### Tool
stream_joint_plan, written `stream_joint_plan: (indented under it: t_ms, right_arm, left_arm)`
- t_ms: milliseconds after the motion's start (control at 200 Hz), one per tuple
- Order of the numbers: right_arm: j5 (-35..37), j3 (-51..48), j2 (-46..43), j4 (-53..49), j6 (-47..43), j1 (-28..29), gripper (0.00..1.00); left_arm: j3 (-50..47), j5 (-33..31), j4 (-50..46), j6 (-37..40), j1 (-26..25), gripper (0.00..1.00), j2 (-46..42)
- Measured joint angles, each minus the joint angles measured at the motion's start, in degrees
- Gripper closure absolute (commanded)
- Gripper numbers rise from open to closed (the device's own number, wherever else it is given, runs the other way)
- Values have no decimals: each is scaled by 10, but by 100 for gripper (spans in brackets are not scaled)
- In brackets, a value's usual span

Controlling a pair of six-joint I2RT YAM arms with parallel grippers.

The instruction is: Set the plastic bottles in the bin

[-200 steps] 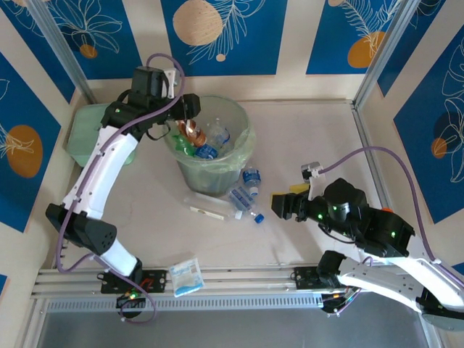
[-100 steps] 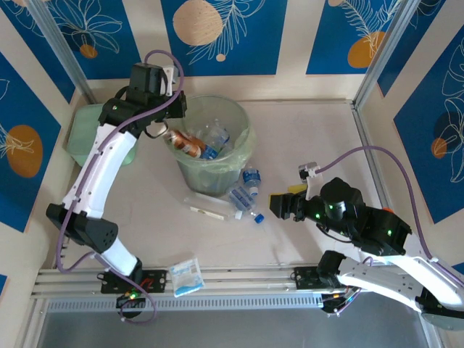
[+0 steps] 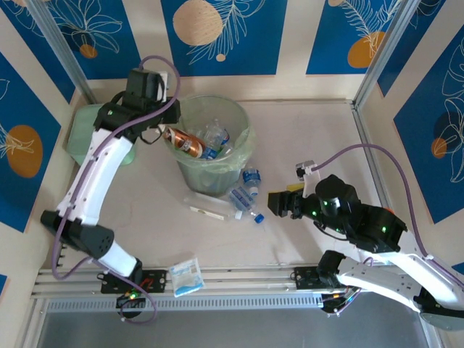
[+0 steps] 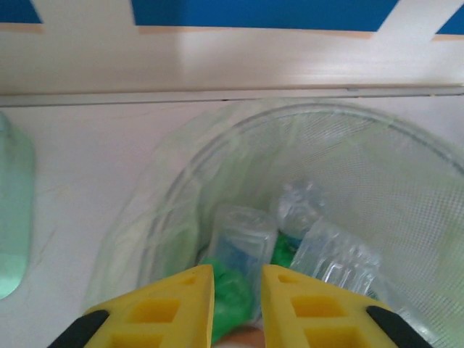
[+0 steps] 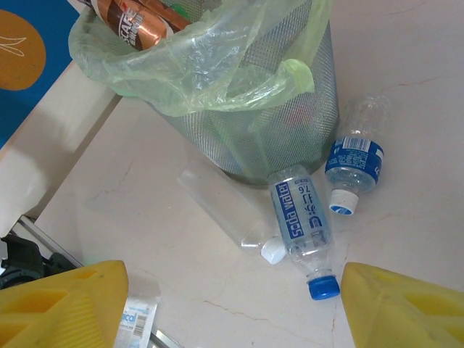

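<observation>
Since a second ago my left arm has drawn back from over the bin (image 3: 243, 119) toward the far-left corner of the tabletop (image 3: 312, 138). The brown drinks can (image 3: 183, 141), then at that pincer, now lies loose on top of the heap inside.

Left pincer (image 4: 238, 272): fingers almost together, nothing between them, poised above the bin's rim. Right pincer (image 5: 232, 279): spread wide, empty, over the near-right part of the tabletop.

Outstanding: three bottles lie flat just on the near side of the bin.
- Blue-capped bottle (image 5: 301, 217): label reads "Soda water"; smaller print illegible.
- Blue-labelled bottle (image 5: 355, 159): white cap, text too small to read.
- Long clear bottle (image 5: 225, 210): no label seen.

Assessment: all look empty, so light, thin-walled and easily crushed, with smooth round sides likely to roll or slip. Recommend taking hold across the labelled mid-body, with moderate squeeze.
</observation>
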Motion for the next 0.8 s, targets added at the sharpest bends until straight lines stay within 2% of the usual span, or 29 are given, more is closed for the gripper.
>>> stream_joint_plan:
  t_ms: [85,270,625,795]
  right_arm:
    - [-7,0,3,0,0,-4,23]
    - [-17,0,20,5,0,-9,23]
    - [-20,0,17,10,3,-11,23]
    - [-3,0,36,-6,33,-54,22]
  left_arm:
    - [-30,-15,-5,0,3,90,-40]
    - [-49,-36,-5,-3,23,96,-73]
    - [-111,-2,32,-25,39,100,-49]
    - [-121,16,54,-37,41,100,-45]
